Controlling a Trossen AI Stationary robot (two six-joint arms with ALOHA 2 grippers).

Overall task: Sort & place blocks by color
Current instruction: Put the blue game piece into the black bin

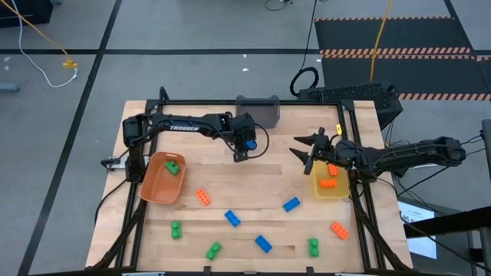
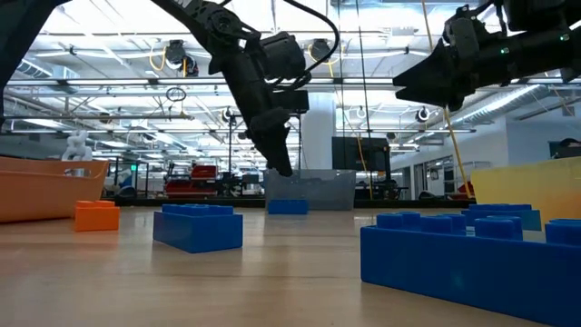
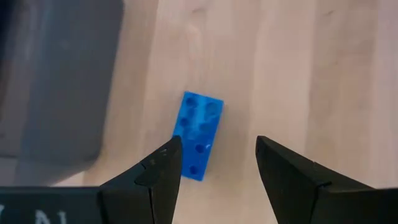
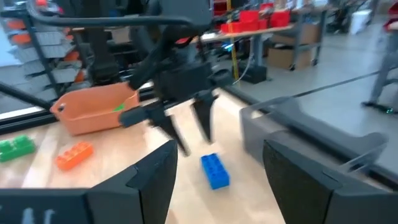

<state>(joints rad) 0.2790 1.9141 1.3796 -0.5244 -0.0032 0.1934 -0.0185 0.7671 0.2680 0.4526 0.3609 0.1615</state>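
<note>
The wooden table (image 1: 253, 192) stood on a grey floor, with a big workshop room behind it. Three bins sat on the table: an orange bin (image 1: 161, 179) on the left, a yellow bin (image 1: 330, 186) on the right, and a grey bin (image 1: 258, 112) at the far edge.

Only a little of the sorting looked done. A green block (image 1: 173, 165) lay in the orange bin, and two orange blocks (image 1: 329, 178) lay in the yellow bin. Many blocks were not yet sorted. On the bare table lay three blue blocks (image 1: 261, 218), three green ones (image 1: 214, 249) and two orange ones (image 1: 203, 197).

The left gripper (image 1: 241, 151) hung just above one more blue block (image 3: 198, 135), near the grey bin. Its fingers were open with nothing in them, and the block lay on the wood. The right gripper (image 1: 305, 153) floated high near the yellow bin, open and empty too.

The high view partly hid that blue block under the left gripper. The left wrist view showed it plainly, and the right wrist view showed it as well.
</note>
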